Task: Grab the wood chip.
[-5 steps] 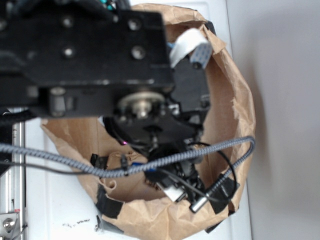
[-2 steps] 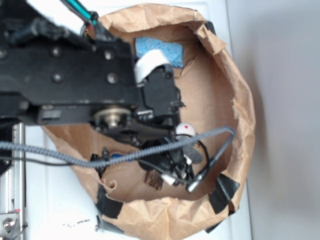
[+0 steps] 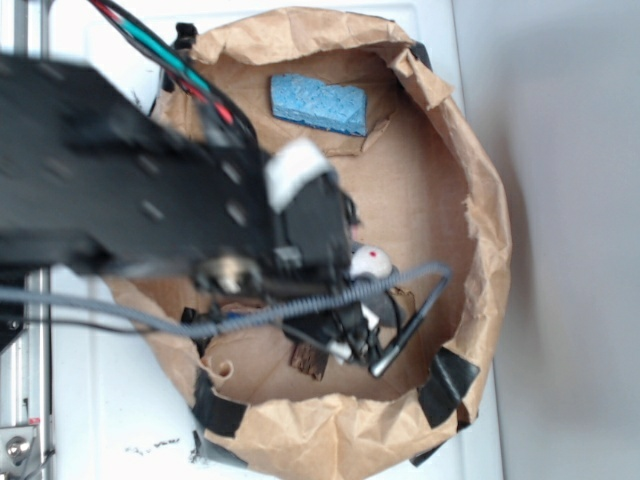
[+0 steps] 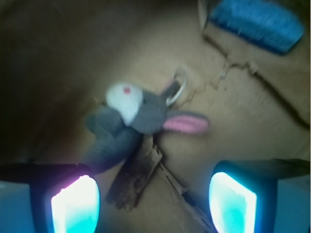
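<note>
The wood chip (image 4: 136,175) is a flat dark-brown streaked piece lying on the brown paper floor of the bag, partly under the grey plush bunny (image 4: 136,116). In the exterior view one end of the chip (image 3: 309,361) shows below the arm. My gripper (image 4: 154,204) is open and empty, above the floor; its glowing fingertips (image 4: 75,204) stand wide apart on either side of the chip's near end, the chip closer to the left one. In the exterior view the gripper (image 3: 345,335) is mostly hidden by the arm and cables.
A blue sponge block (image 3: 319,104) lies at the far side of the paper bag (image 3: 480,230), also in the wrist view (image 4: 255,22). Torn paper flaps (image 4: 233,68) cross the floor. A braided grey cable (image 3: 300,305) hangs across the bag. Black tape (image 3: 450,385) patches the rim.
The arm has swung left and down in the exterior view, uncovering the blue sponge and the bunny's white face. The gripper stays low over the chip.
</note>
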You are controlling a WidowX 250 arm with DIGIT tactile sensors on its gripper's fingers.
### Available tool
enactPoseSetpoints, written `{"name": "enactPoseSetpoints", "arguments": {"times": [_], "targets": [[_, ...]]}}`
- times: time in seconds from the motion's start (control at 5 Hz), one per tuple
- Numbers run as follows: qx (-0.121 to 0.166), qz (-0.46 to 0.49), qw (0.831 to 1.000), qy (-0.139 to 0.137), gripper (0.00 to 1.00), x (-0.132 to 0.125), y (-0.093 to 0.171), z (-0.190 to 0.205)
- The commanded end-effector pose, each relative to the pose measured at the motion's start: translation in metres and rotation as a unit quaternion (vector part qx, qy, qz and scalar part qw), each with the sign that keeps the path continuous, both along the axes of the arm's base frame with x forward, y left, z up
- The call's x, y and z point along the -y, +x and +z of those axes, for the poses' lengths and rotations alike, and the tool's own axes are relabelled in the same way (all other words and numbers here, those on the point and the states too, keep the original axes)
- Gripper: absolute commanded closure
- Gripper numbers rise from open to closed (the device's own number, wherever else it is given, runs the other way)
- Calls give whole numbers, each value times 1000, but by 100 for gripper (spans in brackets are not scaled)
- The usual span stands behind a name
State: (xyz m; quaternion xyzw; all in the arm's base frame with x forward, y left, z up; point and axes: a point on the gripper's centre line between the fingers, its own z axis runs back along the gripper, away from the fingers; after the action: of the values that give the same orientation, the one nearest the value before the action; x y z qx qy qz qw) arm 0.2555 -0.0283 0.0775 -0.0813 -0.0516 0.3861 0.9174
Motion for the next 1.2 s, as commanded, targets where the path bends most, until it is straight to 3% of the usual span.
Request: {"name": "enactPoseSetpoints", "arguments": {"times": [0.0, 0.4, 0.6, 0.8, 1.0], "targets": [[23, -27, 999, 24, 0, 19, 5, -18], [14, -5, 999, 46, 0, 42, 20, -37], [5, 28, 998, 49, 0, 29, 37, -44], [8, 55, 997, 46, 38, 15, 42, -40], [9, 59, 998, 29, 100, 8, 41, -28]]}}
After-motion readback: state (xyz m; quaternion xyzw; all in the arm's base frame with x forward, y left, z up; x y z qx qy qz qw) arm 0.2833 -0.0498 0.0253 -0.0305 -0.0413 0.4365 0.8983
